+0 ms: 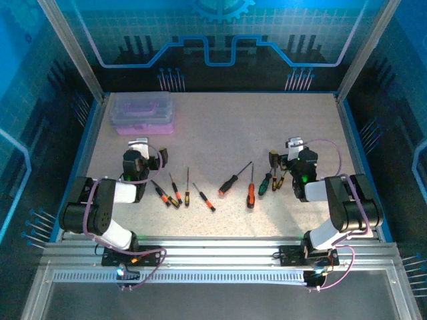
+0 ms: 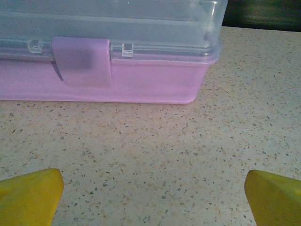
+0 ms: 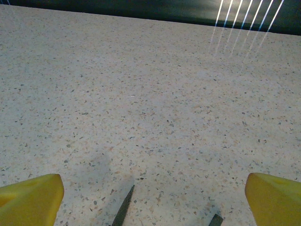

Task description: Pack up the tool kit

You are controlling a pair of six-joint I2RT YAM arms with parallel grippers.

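Left gripper (image 2: 150,200) and right gripper (image 3: 150,200) both released, empty; case (image 2: 155,87) sits closed straight ahead of left jaws, screwdrivers (image 1: 251,195) loose with two tips poking in between right jaws; risk: latch (image 2: 83,60) slips and wide jaws just shove the light case away.

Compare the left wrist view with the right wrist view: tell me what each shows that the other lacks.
Left wrist: the purple case, its clear lid shut, purple latch down. Right wrist: two dark screwdriver tips at the bottom edge. Both: speckled tabletop and an open tool with yellow fingertips wide apart, left tool and right tool.
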